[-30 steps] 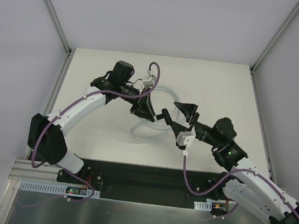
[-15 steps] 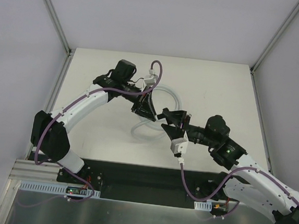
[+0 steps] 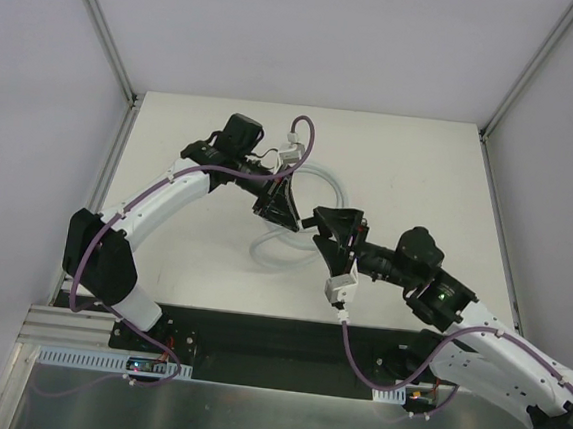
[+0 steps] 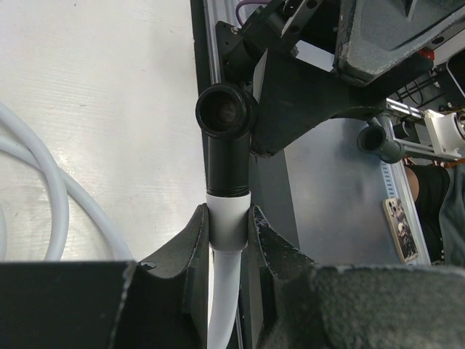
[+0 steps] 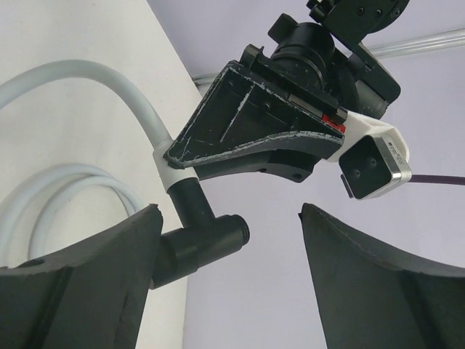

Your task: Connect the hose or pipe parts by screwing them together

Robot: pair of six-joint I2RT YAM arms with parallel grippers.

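A long white hose (image 3: 260, 250) lies coiled on the white table (image 3: 421, 166). My left gripper (image 3: 284, 214) holds the hose's white end collar (image 4: 229, 218) above the table, its jaws shut on it (image 4: 229, 222). A black T-shaped connector (image 4: 227, 138) sits on that collar, one threaded mouth facing the left wrist camera. My right gripper (image 3: 335, 236) is open around the connector (image 5: 200, 236). Its left finger (image 5: 80, 283) covers one end of the cross-piece, and its right finger (image 5: 378, 291) stands well clear of the other end.
The hose loops (image 5: 65, 182) lie beneath both grippers. A black base plate (image 3: 256, 337) and a metal sheet (image 3: 249, 412) line the near edge. Grey enclosure walls (image 3: 35, 102) close in the table. Purple cables (image 3: 357, 331) trail from both wrists.
My right gripper has moved left onto the connector. Its jaws narrowed, then widened again. The left gripper has kept hold of the hose end and hardly moved.
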